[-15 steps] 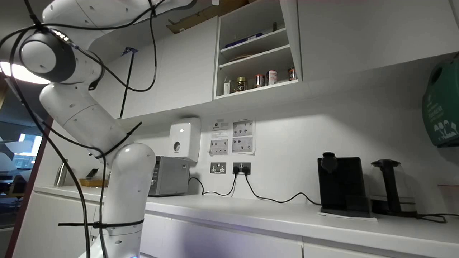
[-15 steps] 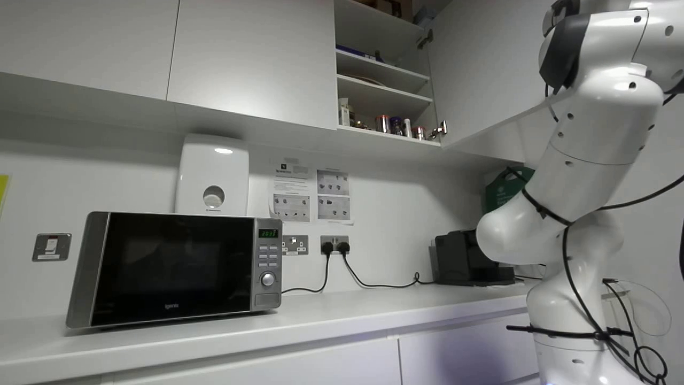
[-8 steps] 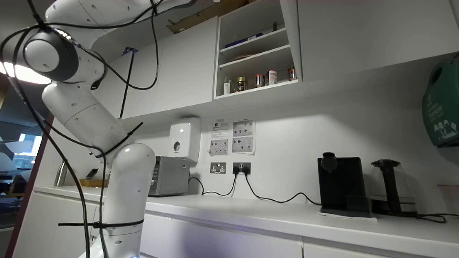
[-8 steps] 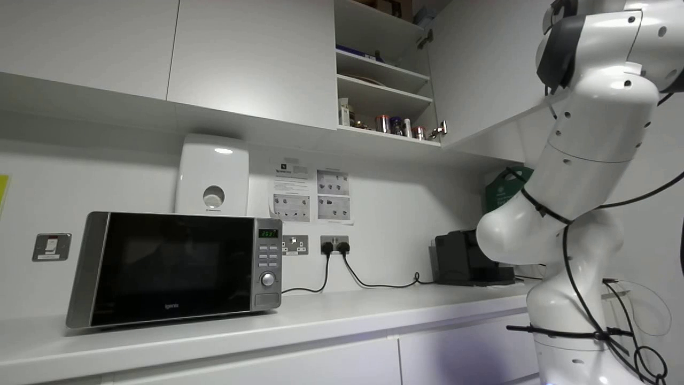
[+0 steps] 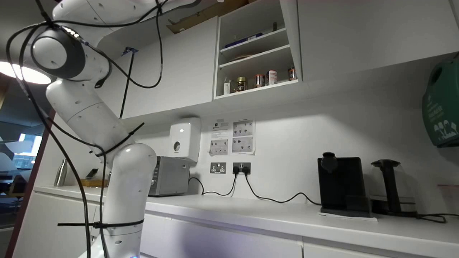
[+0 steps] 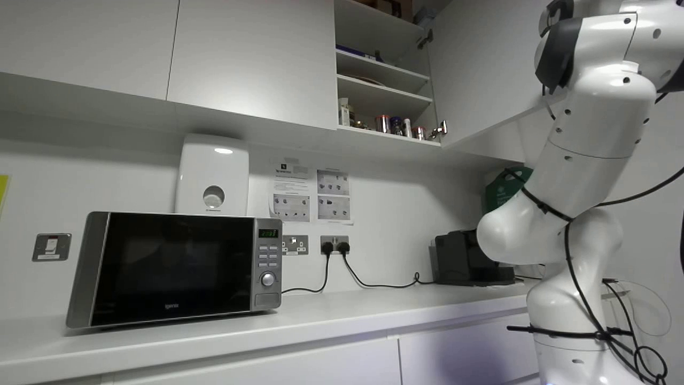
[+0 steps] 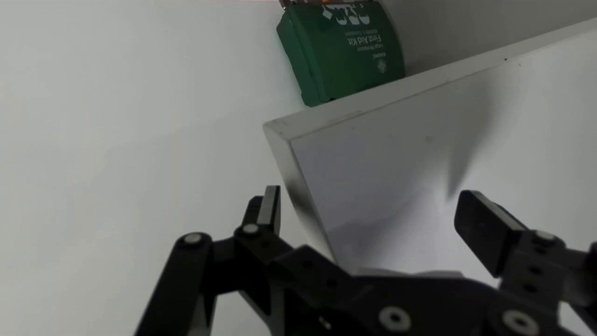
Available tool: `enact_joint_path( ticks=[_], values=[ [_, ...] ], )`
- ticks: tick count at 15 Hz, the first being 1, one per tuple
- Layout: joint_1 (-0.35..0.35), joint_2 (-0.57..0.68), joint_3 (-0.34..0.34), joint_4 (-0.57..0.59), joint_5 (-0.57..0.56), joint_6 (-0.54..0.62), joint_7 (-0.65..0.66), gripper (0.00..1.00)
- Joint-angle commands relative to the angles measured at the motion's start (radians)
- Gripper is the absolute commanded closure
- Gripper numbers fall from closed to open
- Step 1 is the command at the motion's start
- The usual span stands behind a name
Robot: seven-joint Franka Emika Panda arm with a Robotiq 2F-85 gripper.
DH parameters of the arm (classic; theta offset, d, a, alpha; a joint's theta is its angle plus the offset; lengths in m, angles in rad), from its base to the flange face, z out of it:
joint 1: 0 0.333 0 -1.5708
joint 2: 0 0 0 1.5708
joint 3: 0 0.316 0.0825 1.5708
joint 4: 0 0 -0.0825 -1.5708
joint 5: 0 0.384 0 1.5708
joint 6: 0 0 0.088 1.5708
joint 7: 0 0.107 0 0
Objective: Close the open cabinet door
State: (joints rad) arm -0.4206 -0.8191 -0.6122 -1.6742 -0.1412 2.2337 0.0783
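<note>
White wall (image 5: 287, 139); gripper (image 7: 368, 210) gaping near door (image 7: 373, 172).

A long, straight-edged white countertop (image 5: 251, 208). On it stand a boxy silver, black-fronted microwave (image 6: 176, 267), a shiny metal bottle (image 5: 61, 173), a low brown tray-like holder (image 5: 91, 183) and a clear, black-handled kettle (image 5: 391, 190). Just beside the kettle, a tall black coffee machine (image 5: 340, 186) rests on a thin white sheet (image 5: 373, 219). Above, inside an open white wall cabinet (image 5: 216, 64), the flat white bottom board (image 5: 256, 90) carries a slim white carton (image 5: 226, 88) and a row of small lidded jars (image 5: 241, 84); a flat blue box (image 5: 244, 40) lies on the upper white shelf (image 5: 265, 37).
</note>
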Motion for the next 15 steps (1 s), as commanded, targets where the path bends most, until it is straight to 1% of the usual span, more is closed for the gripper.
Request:
enact_joint_path(
  ticks=[1, 5, 8, 9, 15],
  values=[
    [0.051, 0.024, -0.022, 0.054, 0.027, -0.022, -0.061, 0.00],
    [0.076, -0.007, -0.014, 0.028, 0.039, -0.034, -0.104, 0.00],
    [0.102, -0.040, -0.004, 0.014, 0.057, -0.067, -0.132, 0.00],
    [0.111, -0.059, 0.004, 0.004, 0.067, -0.088, -0.145, 0.00],
    [0.110, -0.150, 0.083, -0.058, 0.072, -0.171, -0.145, 0.00]
  ],
)
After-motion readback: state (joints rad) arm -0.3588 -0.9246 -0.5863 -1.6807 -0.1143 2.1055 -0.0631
